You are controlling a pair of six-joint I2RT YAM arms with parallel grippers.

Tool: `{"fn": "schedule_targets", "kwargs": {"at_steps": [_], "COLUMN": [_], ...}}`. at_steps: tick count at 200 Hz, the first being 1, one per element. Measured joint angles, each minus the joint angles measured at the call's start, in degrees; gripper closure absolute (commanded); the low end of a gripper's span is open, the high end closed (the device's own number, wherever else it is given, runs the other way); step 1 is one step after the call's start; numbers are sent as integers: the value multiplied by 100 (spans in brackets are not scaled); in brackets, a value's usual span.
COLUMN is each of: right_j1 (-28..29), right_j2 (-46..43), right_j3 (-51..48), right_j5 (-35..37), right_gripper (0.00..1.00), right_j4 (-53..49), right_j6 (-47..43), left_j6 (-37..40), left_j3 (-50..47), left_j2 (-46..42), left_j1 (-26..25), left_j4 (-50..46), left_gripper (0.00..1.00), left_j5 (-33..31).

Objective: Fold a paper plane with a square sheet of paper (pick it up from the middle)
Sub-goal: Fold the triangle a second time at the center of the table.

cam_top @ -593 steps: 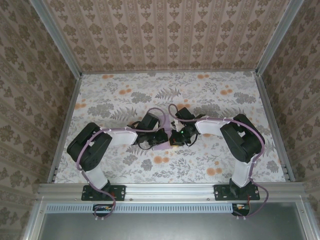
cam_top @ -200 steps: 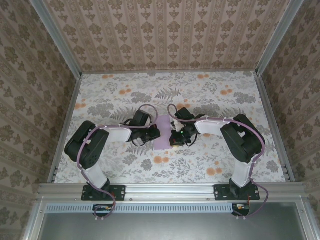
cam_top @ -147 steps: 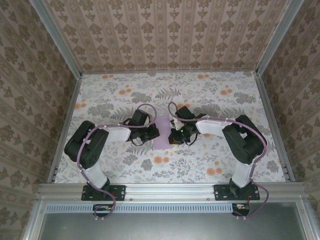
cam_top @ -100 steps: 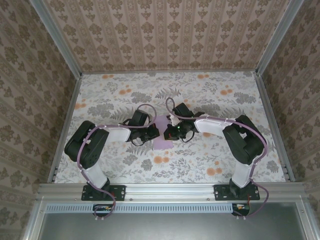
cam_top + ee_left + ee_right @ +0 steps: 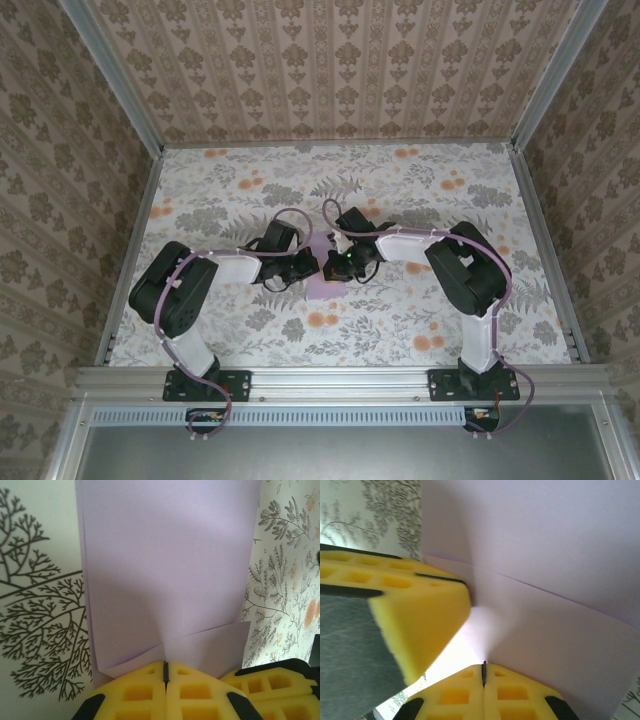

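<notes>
1. Nearest, in the left wrist view, the left gripper [image 5: 165, 672] is clenched, its yellow foam pads pressed together with no gap; the tips sit at the near edge of the lilac sheet of paper [image 5: 165, 565] — whether a layer is nipped between them I cannot tell.
2. The right gripper [image 5: 484, 672] is clenched likewise, its tips touching the paper just beside the left one's pad; seen from above, the two meet nose to nose at the middle of the table [image 5: 420, 200].
3. The sheet lies flat on the floral table and is already doubled — a narrow flap with a slanted edge shows along its near side; beyond the flap the lilac surface runs smooth and uncreased.
4. The step in hand looks like pressing a fold flat; to do it well, one gripper should pin the paper while the other runs along the crease, low and light; too much downward force would likely drag or wrinkle so thin a sheet.
5. The layered edges want aligning before the crease is sharpened; a skewed fold here would probably throw the later wing folds off.
</notes>
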Motion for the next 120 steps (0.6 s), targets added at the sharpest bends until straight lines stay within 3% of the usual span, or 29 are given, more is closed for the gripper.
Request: {"fn": "schedule_targets", "kwargs": {"at_steps": [57,120], "right_j1": [-17,-254], "right_j2": [-136,-966], "right_j3": [-267,-1349], "right_j5": [20,-13], "right_gripper": [100,100], "right_j4": [55,94], "right_j6": [-101,-188], "left_j6": [-52,-52], "left_j3": [-35,-52], "left_j2": [-2,-2], "left_j1": [0,0], "left_j4": [70,107], "left_gripper": [100,100], "left_j5": [-7,13]}}
